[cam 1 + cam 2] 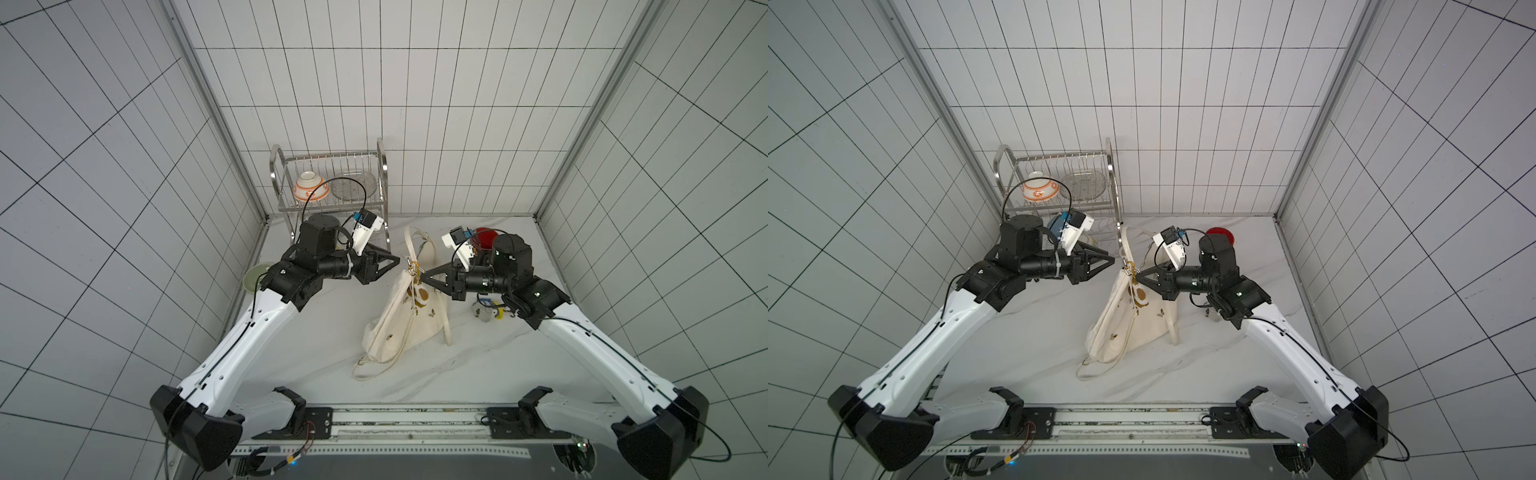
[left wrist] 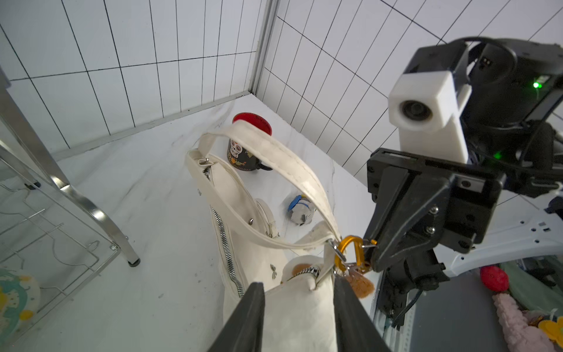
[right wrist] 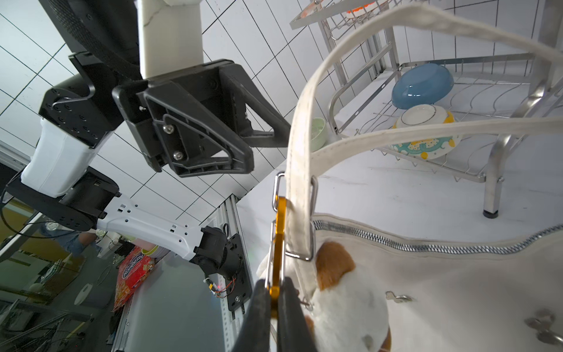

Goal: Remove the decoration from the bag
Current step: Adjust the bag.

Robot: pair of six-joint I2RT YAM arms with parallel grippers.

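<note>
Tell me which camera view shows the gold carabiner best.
The left wrist view: the gold carabiner appears as a loop hooked on the bag, with the right gripper shut on it. The right wrist view shows it close but edge-on. Both top views show only a small gold glint.

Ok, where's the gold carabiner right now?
In both top views the gold carabiner is over mid-table, at the top corner of the bag, pinched in the shut right end effector, with the plush decoration right beside it.
</note>
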